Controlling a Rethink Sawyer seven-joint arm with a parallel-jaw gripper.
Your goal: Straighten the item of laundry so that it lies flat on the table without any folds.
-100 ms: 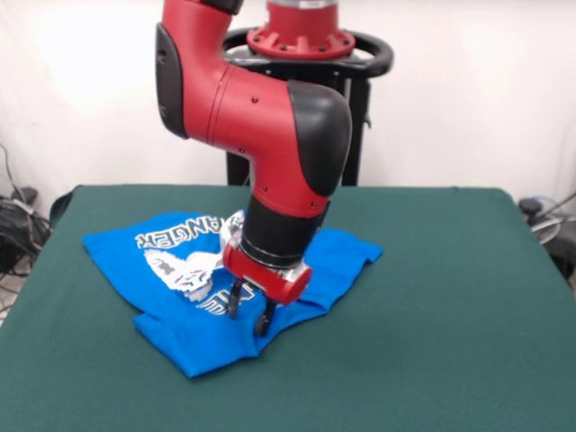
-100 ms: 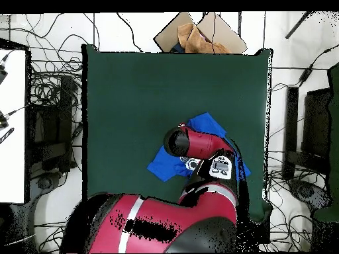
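The small bright blue short-sleeved T-shirt (image 1: 189, 333) lies crumpled on the large rectangular table covered in dark green felt-like cloth (image 1: 432, 342), left of the table's middle in the front view and nearer its far edge than its near one. The garment is not flat: its near portion is doubled over into a thick blue fold with a raised edge, and the white-grey print (image 1: 184, 270) with its pale lettering is only partly exposed and reads upside down from this side. One sleeve or corner projects to the right beyond the arm. The red and black robot arm (image 1: 270, 135) descends steeply over the shirt, so that the gripper (image 1: 250, 315) stands directly above the folded region, close to the fold line. The two dark fingers (image 1: 234, 301) point downward with a visible gap between them, their tips at or just above the cloth; the claw is judged released, with no fabric seen pinched between them. This placement suggests preparation to pinch the upper layer at the fold so that it can be drawn outward. In the overhead view the arm covers most of the garment; blue cloth (image 2: 162, 167) shows on either side of the wrist, well inside the table's borders. Ample bare felt surrounds the shirt for spreading. Considerable straightening remains outstanding.
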